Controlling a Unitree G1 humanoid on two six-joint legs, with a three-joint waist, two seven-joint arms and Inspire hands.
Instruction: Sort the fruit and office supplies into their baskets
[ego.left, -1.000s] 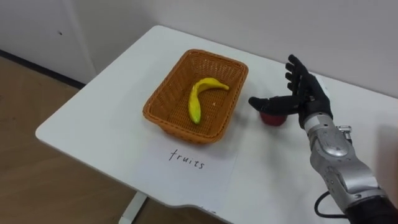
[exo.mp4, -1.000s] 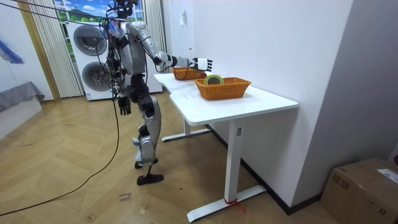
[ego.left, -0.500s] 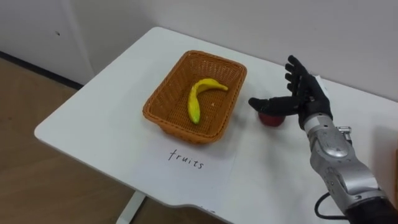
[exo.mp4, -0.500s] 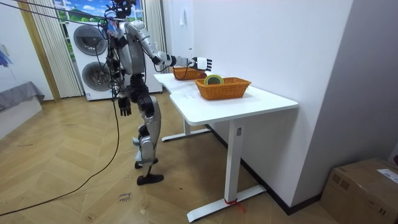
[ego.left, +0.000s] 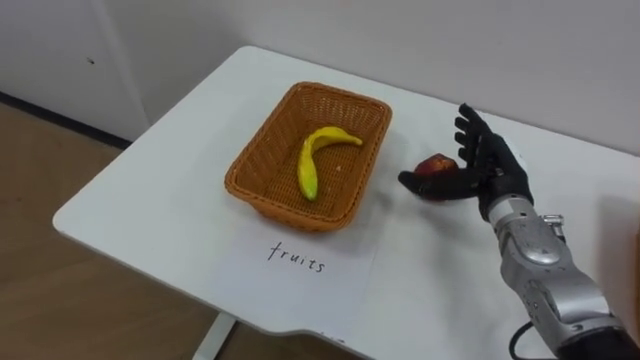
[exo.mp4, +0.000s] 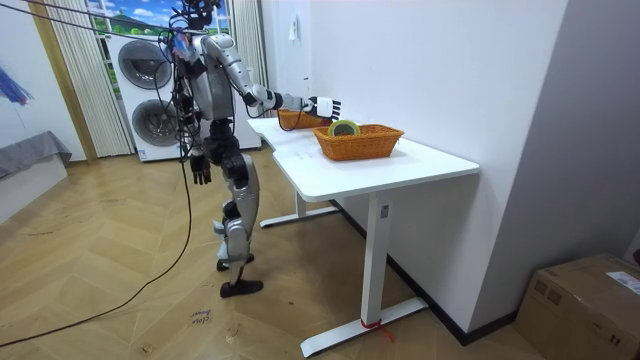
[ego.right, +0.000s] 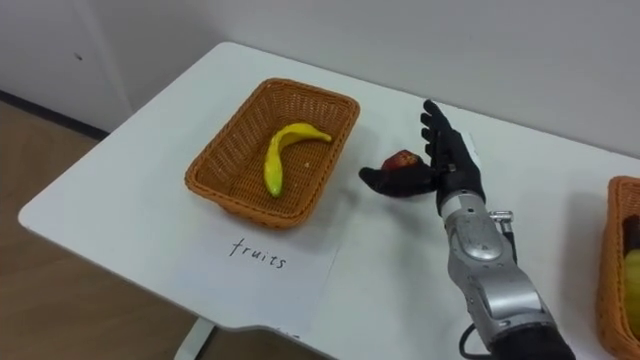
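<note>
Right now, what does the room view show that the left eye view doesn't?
Room view adds: the robot standing at the table's end, left hand hanging at its hip, a second basket holding a roll, washing machines behind. Left eye view adds: the banana in the fruit basket, a red fruit by the right hand's thumb, a handwritten paper sheet. Both share: the open right hand over the table, beside the fruit basket.

Two wicker baskets (ego.right: 214, 158), one on either side of the right hand (ego.right: 450, 165); one banana (ego.right: 279, 156); one red apple (ego.right: 402, 160); one paper label (ego.right: 262, 256).
</note>
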